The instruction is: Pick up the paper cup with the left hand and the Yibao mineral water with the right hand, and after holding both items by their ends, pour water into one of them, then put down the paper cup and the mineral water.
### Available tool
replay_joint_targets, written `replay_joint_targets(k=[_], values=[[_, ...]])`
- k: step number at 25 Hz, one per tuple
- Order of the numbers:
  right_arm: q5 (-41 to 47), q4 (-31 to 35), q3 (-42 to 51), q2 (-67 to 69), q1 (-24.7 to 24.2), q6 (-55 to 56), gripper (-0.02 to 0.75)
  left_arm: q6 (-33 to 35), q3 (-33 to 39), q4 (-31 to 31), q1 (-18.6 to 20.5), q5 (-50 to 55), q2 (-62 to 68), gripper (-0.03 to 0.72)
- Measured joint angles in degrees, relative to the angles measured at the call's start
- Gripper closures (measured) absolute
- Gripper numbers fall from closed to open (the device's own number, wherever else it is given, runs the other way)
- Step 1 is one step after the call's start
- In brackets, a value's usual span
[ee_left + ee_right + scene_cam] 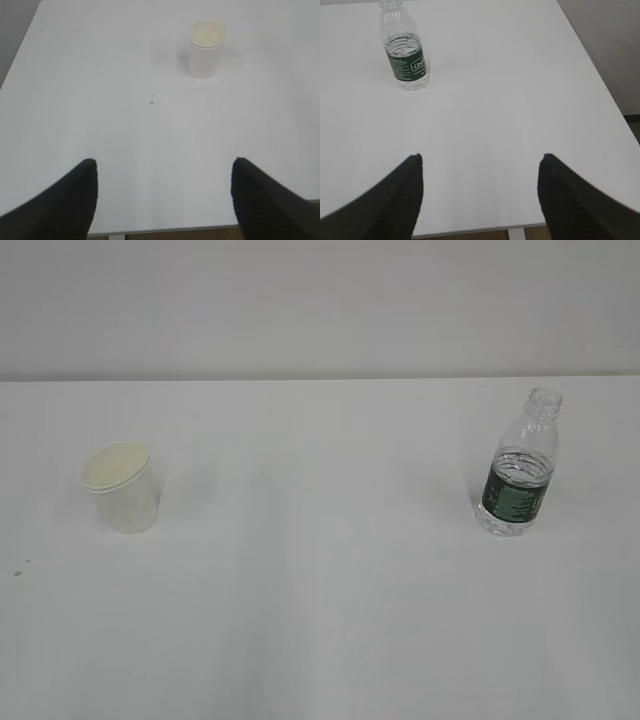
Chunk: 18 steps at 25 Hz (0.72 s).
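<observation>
The white paper cup [122, 488] stands upright on the left of the white table; the left wrist view has the paper cup [205, 48] far ahead, right of centre. The capless Yibao mineral water [518, 466] with its dark green label stands upright on the right; in the right wrist view the mineral water [404, 53] is at the upper left, partly filled. My left gripper [164, 162] hangs open over the table's near edge, nothing between its fingers. My right gripper [481, 157] is also open and empty, far short of the bottle. Neither arm shows in the exterior view.
The white table [320, 620] is bare between the cup and the bottle. A tiny speck [151, 103] lies on the table between my left gripper and the cup. The table's right edge [600, 85] drops off to the floor.
</observation>
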Motion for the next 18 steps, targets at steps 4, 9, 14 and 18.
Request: replay_joint_targets(k=[4,9,14,18], values=[[0.0,0.0,0.0,0.0,0.0,0.0,0.199,0.0,0.0,0.0,0.0,0.0,0.0,0.095],[0.0,0.0,0.0,0.0,0.0,0.0,0.199,0.0,0.0,0.0,0.0,0.0,0.0,0.095],[0.0,0.0,0.0,0.0,0.0,0.0,0.199,0.0,0.0,0.0,0.0,0.0,0.0,0.095],[0.0,0.0,0.0,0.0,0.0,0.0,0.199,0.0,0.0,0.0,0.0,0.0,0.0,0.095]])
